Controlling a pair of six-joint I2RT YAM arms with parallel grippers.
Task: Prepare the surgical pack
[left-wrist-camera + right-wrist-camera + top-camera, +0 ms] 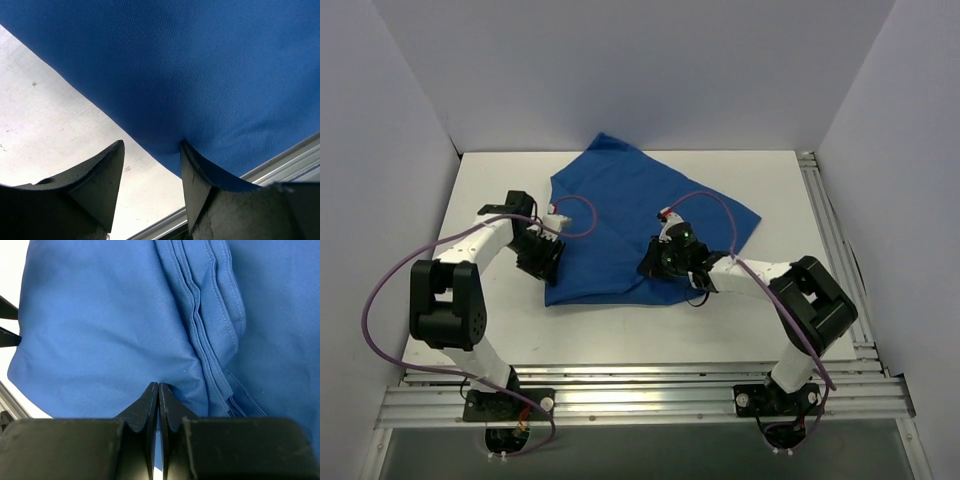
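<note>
Drape (620, 215) lies on the table (490, 190), centre to far side, folded over itself into an irregular flat shape. One corner points to the back wall and another to the right. Whatever is under the folds is hidden.

Left gripper (542, 262) is at the drape's near-left edge, low to the table. Left wrist view: left gripper (152, 147) has its jaws apart with a clear gap. One finger (95, 180) is over bare table (45, 125). The other finger (197, 185) is over the drape (200, 65) edge, with cloth beneath it. Nothing is clamped between them. A metal rail (290, 160) shows at lower right of that view.

Right gripper (655, 262) sits on the drape near its front edge, right of centre. Right wrist view: right gripper (158, 387) has its fingers pressed tight together with no gap. The tips are in a small pucker of drape (100, 315), creases run out from them, and it looks like a thin pinch of cloth. Stacked hems (200, 325) run down the fold just right of the tips, several layers.

The grippers are well apart, with drape between them. Purple cable (380, 290) loops off the left arm, and another arcs over the drape to the right wrist.
</note>
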